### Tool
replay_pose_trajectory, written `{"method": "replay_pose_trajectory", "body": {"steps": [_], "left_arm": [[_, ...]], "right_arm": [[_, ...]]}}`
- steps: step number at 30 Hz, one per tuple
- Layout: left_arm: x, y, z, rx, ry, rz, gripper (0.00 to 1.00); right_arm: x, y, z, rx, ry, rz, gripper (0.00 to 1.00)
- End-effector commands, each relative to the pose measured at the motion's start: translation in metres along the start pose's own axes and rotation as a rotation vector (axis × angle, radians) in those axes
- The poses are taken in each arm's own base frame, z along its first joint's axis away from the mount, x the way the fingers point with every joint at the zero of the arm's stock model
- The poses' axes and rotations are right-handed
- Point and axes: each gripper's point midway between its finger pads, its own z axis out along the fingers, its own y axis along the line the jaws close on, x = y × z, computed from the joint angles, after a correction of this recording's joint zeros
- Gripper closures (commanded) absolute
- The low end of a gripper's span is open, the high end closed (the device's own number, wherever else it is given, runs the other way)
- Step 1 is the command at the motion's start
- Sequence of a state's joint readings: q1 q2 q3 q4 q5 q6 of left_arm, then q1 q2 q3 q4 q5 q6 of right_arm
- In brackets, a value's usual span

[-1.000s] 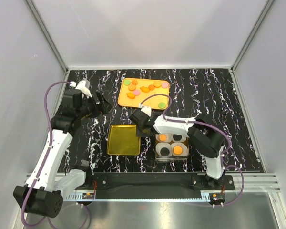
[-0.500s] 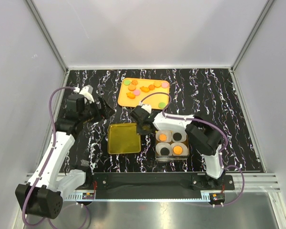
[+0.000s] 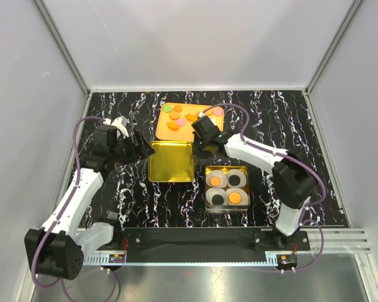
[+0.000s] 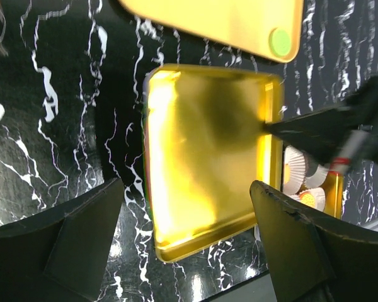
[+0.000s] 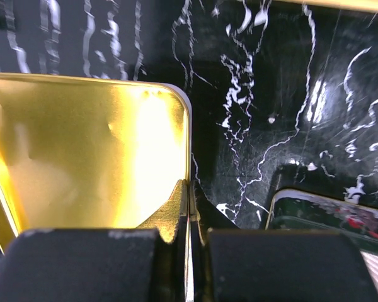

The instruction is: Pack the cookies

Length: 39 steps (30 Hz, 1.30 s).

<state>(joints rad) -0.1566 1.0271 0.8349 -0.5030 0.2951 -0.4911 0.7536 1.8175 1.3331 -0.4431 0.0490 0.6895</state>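
Right gripper (image 5: pixel 188 200) pinched tight on the right rim of the gold lid (image 3: pixel 171 162), thin edge caught between the two pressed fingers, close to the lid's far right corner. Left gripper (image 4: pixel 186 185) spread wide, nothing held, tips just beside the lid's left edge; touching it or not, impossible to tell. Beneath everything, a black marbled table (image 3: pixel 271 126), its near strip covered by the arm bases. Right arm (image 3: pixel 252 151) up from the near right base to a bent elbow, then forearm stretched left and away, wrist over the near right part of the orange tray (image 3: pixel 166 133) and covering that corner from above. Left arm (image 3: pixel 75 201) slanted away from the near left base, wrist turned rightward toward the lid. Lid between tray and near edge, just left of the tin (image 3: pixel 227 167); resting flat or lifted, unclear. Tin cut off at the frame edge in the right wrist view, partly hidden by the lid and right gripper in the left. Inside it four white paper cups (image 3: pixel 243 177), each holding one of the cookies (image 3: pixel 235 197): two orange, two black. Other cookies loose on the tray, orange, pink and green. One green cookie (image 4: pixel 279 42) at the tray's near right corner, plain from the left wrist, hidden from above behind the right gripper.
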Motion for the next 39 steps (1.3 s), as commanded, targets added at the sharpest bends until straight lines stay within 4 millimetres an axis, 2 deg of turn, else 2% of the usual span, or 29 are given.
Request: {"method": "replay_pose_trajectory", "body": {"steps": [1,7,11,16,18,19,21,22,23,24,25,26,28,29,30,32,33,35,36,38,39], "left_arm": [[-0.003,-0.003,0.009,0.027,-0.011,-0.007,0.12],[0.008,-0.019,0.019,0.129,0.067,0.001,0.11],[0.016,-0.041,0.027,0.270,0.131,-0.041,0.11],[0.016,-0.062,0.030,0.361,0.149,-0.071,0.18],[0.011,-0.072,0.026,0.406,0.138,-0.089,0.24],[0.010,-0.077,0.025,0.424,0.136,-0.095,0.34],[0.006,-0.089,0.020,0.477,0.138,-0.107,0.47],[0.005,-0.092,0.020,0.485,0.141,-0.113,0.62],[0.004,-0.096,0.019,0.499,0.140,-0.118,0.68],[0.003,-0.098,0.019,0.506,0.141,-0.120,0.75],[0.002,-0.100,0.019,0.509,0.141,-0.123,0.83],[0.001,-0.102,0.019,0.513,0.146,-0.129,1.00],[0.000,-0.102,0.019,0.507,0.151,-0.136,1.00],[-0.003,-0.101,0.021,0.491,0.153,-0.139,1.00],[-0.004,-0.101,0.022,0.483,0.156,-0.139,1.00],[-0.009,-0.099,0.027,0.450,0.166,-0.144,1.00],[-0.012,-0.098,0.030,0.435,0.173,-0.142,1.00],[-0.015,-0.099,0.038,0.418,0.206,-0.160,1.00],[-0.016,-0.100,0.041,0.419,0.218,-0.169,1.00],[-0.020,-0.102,0.049,0.418,0.249,-0.194,1.00],[-0.020,-0.102,0.051,0.415,0.257,-0.203,1.00]], "right_arm": [[-0.027,0.013,-0.030,-0.081,-0.052,-0.017,1.00],[-0.036,0.007,-0.047,-0.116,-0.062,-0.010,1.00],[-0.040,0.010,-0.058,-0.152,-0.069,-0.010,1.00],[-0.045,0.012,-0.075,-0.181,-0.095,-0.004,1.00],[-0.046,0.011,-0.079,-0.183,-0.103,0.000,1.00],[-0.046,0.012,-0.081,-0.186,-0.105,-0.002,1.00],[-0.044,0.011,-0.081,-0.188,-0.102,-0.001,1.00],[-0.046,0.011,-0.082,-0.194,-0.116,-0.001,1.00],[-0.044,0.008,-0.080,-0.185,-0.118,-0.004,1.00],[-0.045,0.005,-0.079,-0.173,-0.126,-0.003,0.97],[-0.046,0.003,-0.079,-0.165,-0.136,-0.011,0.87],[-0.048,-0.001,-0.077,-0.144,-0.153,-0.026,0.80],[-0.052,-0.010,-0.078,-0.108,-0.189,-0.047,0.64],[-0.054,-0.020,-0.078,-0.069,-0.213,-0.076,0.51],[-0.056,-0.024,-0.079,-0.050,-0.233,-0.096,0.47],[-0.065,-0.025,-0.096,-0.009,-0.332,-0.199,0.40],[-0.060,-0.026,-0.100,0.013,-0.357,-0.241,0.36],[-0.065,-0.019,-0.117,0.039,-0.435,-0.345,0.33],[-0.048,-0.002,-0.120,0.012,-0.432,-0.419,0.32],[-0.045,0.009,-0.132,0.031,-0.497,-0.513,0.30],[-0.029,0.018,-0.132,0.019,-0.491,-0.565,0.28]]}}
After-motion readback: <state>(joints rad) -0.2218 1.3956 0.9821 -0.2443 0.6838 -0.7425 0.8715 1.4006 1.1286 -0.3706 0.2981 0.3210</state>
